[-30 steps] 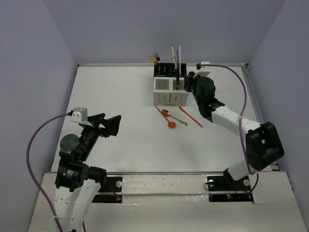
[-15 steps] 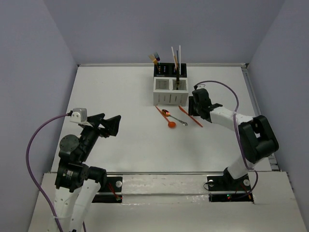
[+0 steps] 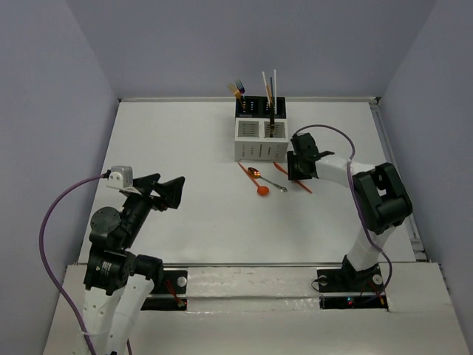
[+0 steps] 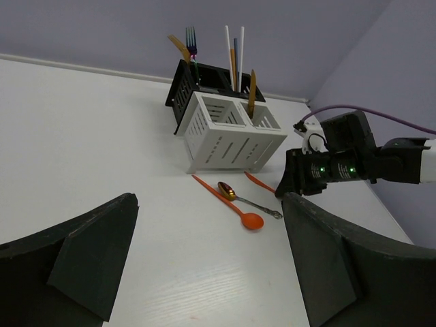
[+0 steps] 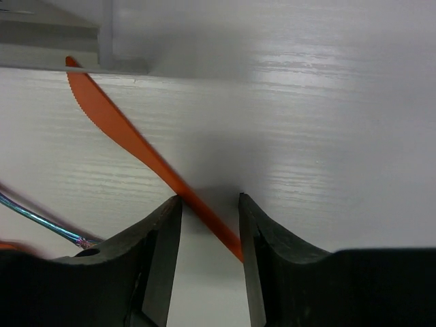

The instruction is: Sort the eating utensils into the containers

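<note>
The containers [image 3: 259, 140] stand at the back centre as one caddy, white boxes in front and black boxes behind, with forks [image 3: 236, 89] and several sticks [image 3: 270, 83] upright in them. An orange spoon [image 3: 254, 180], a metal spoon [image 3: 267, 179] and an orange knife [image 3: 306, 188] lie on the table in front of it. My right gripper [image 5: 210, 204] is down at the table, open, its fingers straddling the knife [image 5: 122, 133], which runs diagonally between them. My left gripper [image 3: 166, 188] hangs open over the left side, far from the utensils.
The caddy's white wall [image 5: 54, 48] is just beyond the knife's serrated tip. The metal spoon's iridescent handle [image 5: 41, 221] lies close to my right gripper's left finger. A purple cable [image 3: 332, 133] loops over the right arm. The table's right rail [image 3: 388, 148] runs nearby.
My right gripper has come down from beside the caddy to the table, opened wider, and now straddles the orange knife. The left arm has not moved.
</note>
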Robot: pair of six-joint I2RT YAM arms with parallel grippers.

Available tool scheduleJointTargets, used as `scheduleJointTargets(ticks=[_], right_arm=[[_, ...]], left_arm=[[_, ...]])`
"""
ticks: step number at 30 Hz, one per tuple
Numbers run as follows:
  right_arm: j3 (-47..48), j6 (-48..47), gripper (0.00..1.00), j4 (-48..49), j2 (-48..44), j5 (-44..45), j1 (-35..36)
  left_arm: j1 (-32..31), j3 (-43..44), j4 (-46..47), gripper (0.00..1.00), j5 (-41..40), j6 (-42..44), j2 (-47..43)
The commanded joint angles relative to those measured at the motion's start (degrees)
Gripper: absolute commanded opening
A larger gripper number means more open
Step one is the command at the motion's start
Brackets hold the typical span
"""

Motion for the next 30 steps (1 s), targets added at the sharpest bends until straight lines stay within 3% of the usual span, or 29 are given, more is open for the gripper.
scheduleJointTargets(ticks=[1,4,8,18,25,30], right_arm=[[2.2,0.5,0.35,-4.8,2.6,-4.5,-0.2],[1.5,1.1,0.24,-6.3,2.2,-4.3,-0.2],[1.9,1.5,0.23,-8.7,0.9,-2.5,1.2],[-0.6,3.2,0.07,-12.0,-4.2,-4.2,1.8],[-2.9,2.4,0.07,-12.8,-15.7,-5.4,1.8],[-3.6,2.7,0.07,-9.8,-24.7,-14.4,1.8]], left_arm=[[-0.8,-0.3,2.9,0.99,0.7,0.7,-0.8],[-0.8,-0.3,3.0,0.99,0.7,0.6,-0.8],[-0.8,-0.3,2.9,0.99,0.8,0.6,-0.8],[-0.8,-0.3,3.0,0.99,0.9,0.6,-0.9],[-0.8,-0.3,3.0,0.99,0.8,0.7,-1.0],[-0.8,-0.3,2.9,0.99,0.7,0.6,-1.1]])
